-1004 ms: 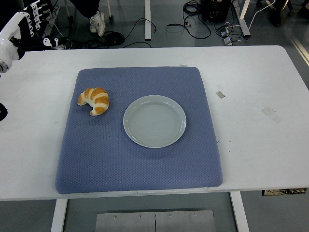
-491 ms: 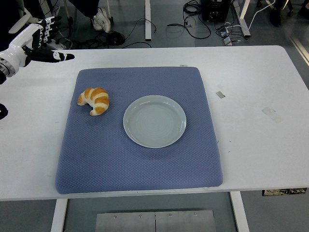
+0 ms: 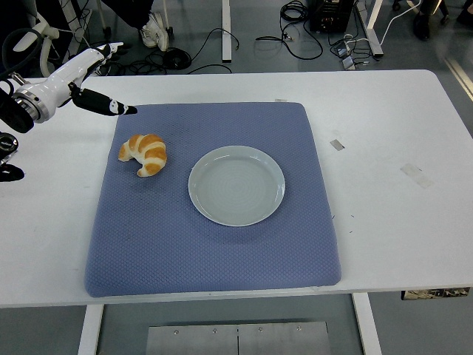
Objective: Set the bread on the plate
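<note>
White table (image 3: 384, 222) carries a blue mat (image 3: 222, 244), with cables on the floor beyond. On the mat sits an empty plate (image 3: 236, 185); the bread (image 3: 144, 154), a croissant, lies just left of it. Probably light, soft and flaky, it suits a gentle grip across its middle. The left hand (image 3: 81, 81) hovers spread, empty.
</note>
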Controlling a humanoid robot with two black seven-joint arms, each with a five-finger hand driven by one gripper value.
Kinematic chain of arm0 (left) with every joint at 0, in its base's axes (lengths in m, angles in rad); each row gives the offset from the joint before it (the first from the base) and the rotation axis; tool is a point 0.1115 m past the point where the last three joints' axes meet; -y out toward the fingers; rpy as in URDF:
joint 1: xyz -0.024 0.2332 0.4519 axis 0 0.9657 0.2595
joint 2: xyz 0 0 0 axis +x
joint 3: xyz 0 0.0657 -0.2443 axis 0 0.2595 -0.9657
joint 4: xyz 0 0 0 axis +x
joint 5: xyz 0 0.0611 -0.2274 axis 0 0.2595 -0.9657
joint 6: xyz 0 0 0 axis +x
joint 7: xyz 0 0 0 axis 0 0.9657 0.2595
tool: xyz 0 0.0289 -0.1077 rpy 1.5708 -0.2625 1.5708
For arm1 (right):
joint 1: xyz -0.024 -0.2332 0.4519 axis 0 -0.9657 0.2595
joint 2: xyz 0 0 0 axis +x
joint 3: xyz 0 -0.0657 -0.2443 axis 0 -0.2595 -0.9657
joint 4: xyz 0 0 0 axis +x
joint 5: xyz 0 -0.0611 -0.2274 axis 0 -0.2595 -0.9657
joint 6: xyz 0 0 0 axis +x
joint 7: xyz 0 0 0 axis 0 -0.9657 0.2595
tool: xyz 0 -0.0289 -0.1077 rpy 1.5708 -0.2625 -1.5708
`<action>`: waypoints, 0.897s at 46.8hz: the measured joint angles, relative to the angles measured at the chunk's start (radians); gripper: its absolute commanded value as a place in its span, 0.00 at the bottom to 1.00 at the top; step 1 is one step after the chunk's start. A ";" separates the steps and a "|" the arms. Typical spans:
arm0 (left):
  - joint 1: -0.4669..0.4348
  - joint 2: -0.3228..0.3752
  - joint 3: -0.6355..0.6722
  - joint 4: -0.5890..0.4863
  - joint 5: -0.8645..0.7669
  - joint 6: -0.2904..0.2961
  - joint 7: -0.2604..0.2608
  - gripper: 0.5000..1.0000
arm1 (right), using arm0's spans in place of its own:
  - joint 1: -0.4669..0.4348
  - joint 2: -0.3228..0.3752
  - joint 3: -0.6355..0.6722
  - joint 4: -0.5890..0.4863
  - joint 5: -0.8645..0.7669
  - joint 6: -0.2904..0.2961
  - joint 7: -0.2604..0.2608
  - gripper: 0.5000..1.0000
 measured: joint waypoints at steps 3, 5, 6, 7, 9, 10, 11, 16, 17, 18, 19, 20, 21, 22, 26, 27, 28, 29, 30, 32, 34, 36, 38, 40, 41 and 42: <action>0.003 0.000 0.007 -0.018 0.032 0.000 0.005 0.92 | 0.000 0.000 0.000 0.000 0.000 0.000 0.000 1.00; 0.007 -0.001 0.014 -0.026 0.057 0.000 0.016 0.92 | 0.000 0.000 0.000 0.000 0.000 0.000 0.000 1.00; 0.008 -0.002 0.016 -0.028 0.069 0.000 0.021 0.92 | 0.000 0.000 0.000 0.000 0.000 0.000 0.000 1.00; 0.010 -0.002 0.019 -0.030 0.080 0.000 0.024 0.92 | 0.000 0.000 0.000 0.000 0.000 0.000 0.000 1.00; 0.011 -0.004 0.030 -0.034 0.108 0.000 0.029 0.92 | 0.000 0.000 0.000 0.000 0.000 0.000 0.000 1.00; 0.011 -0.004 0.036 -0.036 0.119 0.000 0.030 0.92 | 0.000 0.000 0.000 0.000 0.000 0.000 0.000 1.00; 0.012 -0.004 0.043 -0.039 0.131 0.000 0.031 0.92 | 0.000 0.000 0.000 0.000 0.000 0.000 0.000 1.00; 0.012 0.006 0.071 -0.058 0.194 -0.001 0.031 0.92 | 0.000 0.000 0.000 0.000 0.000 0.000 0.000 1.00; 0.012 0.008 0.072 -0.059 0.206 -0.002 0.031 0.92 | 0.000 0.000 0.000 0.000 0.000 0.000 0.000 1.00; 0.012 0.010 0.073 -0.060 0.219 -0.003 0.031 0.92 | 0.000 0.000 0.000 0.000 0.000 0.000 0.000 1.00; 0.012 0.012 0.073 -0.061 0.231 -0.005 0.031 0.92 | 0.000 0.000 0.000 0.000 0.000 0.000 0.000 1.00; 0.012 0.014 0.073 -0.062 0.246 -0.006 0.031 0.93 | 0.000 0.000 0.000 0.000 0.000 0.000 0.000 1.00; 0.012 0.015 0.073 -0.063 0.256 -0.007 0.031 0.93 | 0.000 0.000 0.000 0.000 0.000 0.000 0.000 1.00; 0.012 0.016 0.073 -0.063 0.266 -0.008 0.031 0.93 | 0.000 0.000 0.000 0.000 0.000 0.000 0.000 1.00; 0.012 0.020 0.074 -0.065 0.313 -0.013 0.031 0.93 | 0.000 0.000 0.000 0.000 0.000 0.000 0.000 1.00; 0.012 0.020 0.074 -0.065 0.333 -0.013 0.031 0.93 | 0.000 0.000 0.000 0.000 0.000 0.000 0.000 1.00; 0.012 0.020 0.075 -0.065 0.350 -0.014 0.030 0.93 | 0.000 0.000 0.000 0.000 0.000 0.000 0.000 1.00; 0.012 0.020 0.075 -0.065 0.370 -0.014 0.030 0.93 | 0.000 0.000 0.000 0.000 0.000 0.000 0.000 1.00; 0.012 0.020 0.075 -0.065 0.391 -0.015 0.029 0.93 | 0.000 0.000 0.000 0.000 0.000 0.000 0.000 1.00; 0.013 0.020 0.076 -0.065 0.436 -0.017 0.024 0.93 | 0.000 0.000 0.000 0.000 0.000 0.000 0.000 1.00; 0.016 0.020 0.077 -0.065 0.477 -0.019 0.020 0.93 | 0.000 0.000 0.000 0.000 0.000 0.000 0.000 1.00; 0.020 0.020 0.078 -0.065 0.500 -0.020 0.018 0.93 | 0.000 0.000 0.000 0.000 0.000 0.000 0.000 1.00; 0.022 0.018 0.078 -0.065 0.516 -0.020 0.014 0.92 | 0.000 0.000 0.000 0.000 0.000 0.000 0.000 1.00; 0.022 0.017 0.080 -0.065 0.522 -0.021 0.010 0.92 | 0.000 0.000 0.000 0.000 0.000 0.000 0.000 1.00; 0.022 0.016 0.083 -0.065 0.525 -0.022 0.006 0.92 | 0.000 0.000 0.000 0.000 0.000 0.000 0.000 1.00; 0.022 0.016 0.087 -0.065 0.527 -0.023 0.003 0.92 | 0.000 0.000 0.000 0.000 0.000 0.000 0.000 1.00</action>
